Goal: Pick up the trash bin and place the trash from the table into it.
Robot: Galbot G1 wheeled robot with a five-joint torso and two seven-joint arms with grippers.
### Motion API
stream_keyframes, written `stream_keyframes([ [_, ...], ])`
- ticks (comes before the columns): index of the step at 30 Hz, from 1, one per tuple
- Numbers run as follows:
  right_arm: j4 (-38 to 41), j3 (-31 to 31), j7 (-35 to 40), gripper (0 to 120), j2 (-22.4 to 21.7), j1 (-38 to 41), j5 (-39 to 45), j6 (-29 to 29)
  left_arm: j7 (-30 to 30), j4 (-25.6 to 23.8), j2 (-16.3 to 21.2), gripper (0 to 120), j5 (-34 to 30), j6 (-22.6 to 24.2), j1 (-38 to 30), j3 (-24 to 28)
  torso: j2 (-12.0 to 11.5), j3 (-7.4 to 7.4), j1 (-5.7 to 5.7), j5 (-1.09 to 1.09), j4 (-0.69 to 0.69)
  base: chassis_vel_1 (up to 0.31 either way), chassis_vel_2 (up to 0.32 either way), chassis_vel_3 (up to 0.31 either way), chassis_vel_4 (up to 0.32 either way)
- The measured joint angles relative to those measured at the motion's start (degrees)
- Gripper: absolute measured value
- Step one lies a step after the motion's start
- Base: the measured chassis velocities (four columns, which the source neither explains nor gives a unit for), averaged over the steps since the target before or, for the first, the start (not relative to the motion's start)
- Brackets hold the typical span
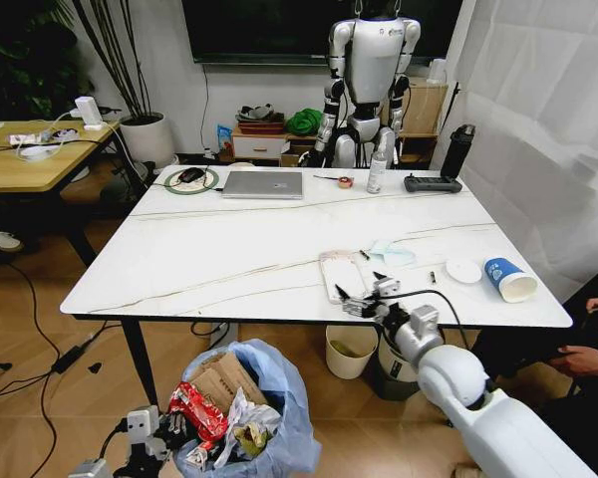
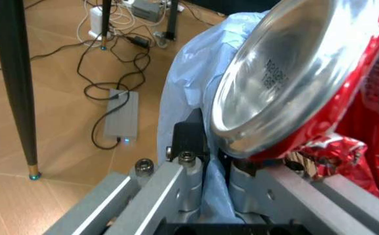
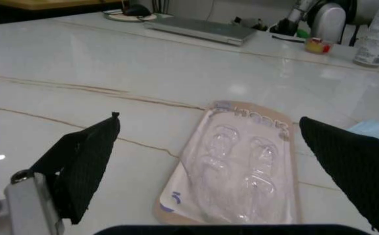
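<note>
Right gripper [image 3: 209,161], jaws spread wide, is hovering over the clear plastic blister tray [image 3: 238,171] near the white marble-look table [image 1: 229,259] edge, while left gripper [image 1: 145,438], clamping the blue-bagged bin [image 1: 279,388] rim below, is risking bag slippage; tray may skid.

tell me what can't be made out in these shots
- Head view: the trash bin's own walls, wrapped in its blue bag and cut off by the bottom edge.
- Left wrist view: one fingertip of the left claw, hidden behind a red can.
- Right wrist view: the print on the clear plastic tray, too blurred to read between the open right claw's pads.
- Head view: the contents of the paper cup, lying on its side.
</note>
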Motion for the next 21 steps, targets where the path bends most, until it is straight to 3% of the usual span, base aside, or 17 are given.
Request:
stream_keyframes([
  [19,-8.39,-1.16,-0.67,98,1.55,1.04,-10.18,4.33,-0.03,0.1,-0.97,0,0.34,0.01,-0.19,0.17,0.01,0.0,-0.01,0.0,-0.02,0.0,0.0,0.0,0.0],
  [21,-8.84,-0.97,-0.68,87,1.68,0.96,-10.7,4.53,-0.02,0.28,-0.94,0,0.33,0.01,-0.29,0.22,0.01,0.0,-0.01,0.0,-0.02,0.0,0.0,0.0,0.0],
])
